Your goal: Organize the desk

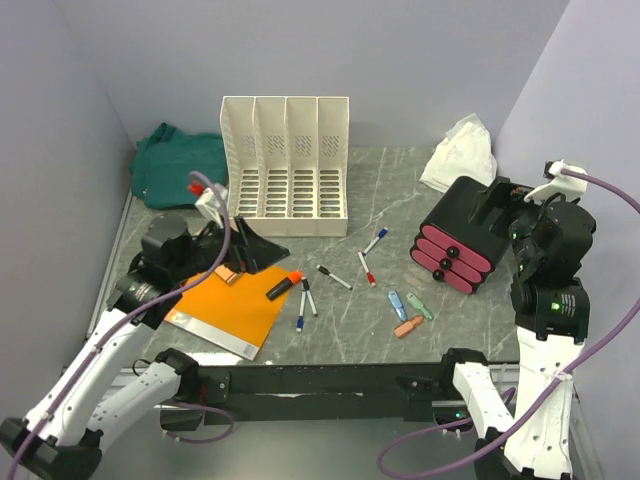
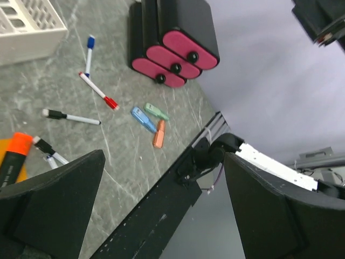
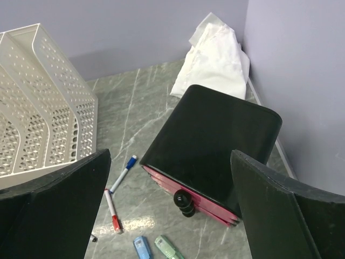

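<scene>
My left gripper [image 2: 161,183] and right gripper [image 3: 170,183] hung spread wide, empty (nothing held). The desk [image 1: 400,190] filled mid-frame, pens [image 1: 334,277] strewn across its centre. I judged sorting unstarted; next called for lowering one gripper over a pen.

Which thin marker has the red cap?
The red-capped marker left of the pink-fronted drawer unit, just nearer the arms than the blue-capped marker; the other thin markers are capped blue or black.
</scene>
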Robot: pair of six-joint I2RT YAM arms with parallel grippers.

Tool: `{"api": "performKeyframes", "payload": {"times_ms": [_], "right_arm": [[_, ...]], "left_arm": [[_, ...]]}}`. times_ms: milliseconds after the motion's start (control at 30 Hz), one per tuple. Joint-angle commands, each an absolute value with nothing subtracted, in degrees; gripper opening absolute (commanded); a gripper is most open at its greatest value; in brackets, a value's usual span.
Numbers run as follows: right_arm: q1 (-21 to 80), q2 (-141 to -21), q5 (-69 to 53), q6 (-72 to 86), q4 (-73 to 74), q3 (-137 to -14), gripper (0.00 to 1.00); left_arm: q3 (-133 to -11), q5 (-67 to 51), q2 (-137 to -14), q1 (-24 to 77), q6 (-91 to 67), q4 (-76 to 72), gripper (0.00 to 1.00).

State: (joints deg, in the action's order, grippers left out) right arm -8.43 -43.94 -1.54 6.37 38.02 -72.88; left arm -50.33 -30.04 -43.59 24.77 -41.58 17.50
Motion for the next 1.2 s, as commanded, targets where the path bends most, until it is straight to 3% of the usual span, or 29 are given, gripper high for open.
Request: {"api": "performKeyframes", "payload": {"times_ms": [0,233,400,600,967,1167], "right_arm": [[-8.9,-44.1,-3.4,6.3,37.7,-75.6,1.00],[-9.4,-41.6,-18.8,-10.5,40.9,-74.1,1.00],[-9.5,-41.7,-25.3,-14.1,44.5,-75.0,1.00],[-10.4,-46.6,-21.9,-11.1,48.0,-77.8,1.00],[-21.6,-54.3,-40.8,-4.2,49.5,-78.8,1.00],[-25.5,-54.1,-38.6,1.6,45.5,-76.4,1.00]], "left_arm": [[-52.0,-23.7,-46.2,32.4,-42.7,13.5,0.99],[-54.8,-18.0,-53.3,41.8,-42.5,11.0,0.99],[-56.9,-13.5,-58.6,47.8,-42.4,9.0,0.99],[-59.0,-11.3,-64.8,53.6,-43.8,3.8,0.99],[-67.3,-10.4,-82.1,58.6,-47.1,-6.0,1.00],[-77.2,-9.1,-96.6,60.4,-50.4,-5.6,0.98]]}}
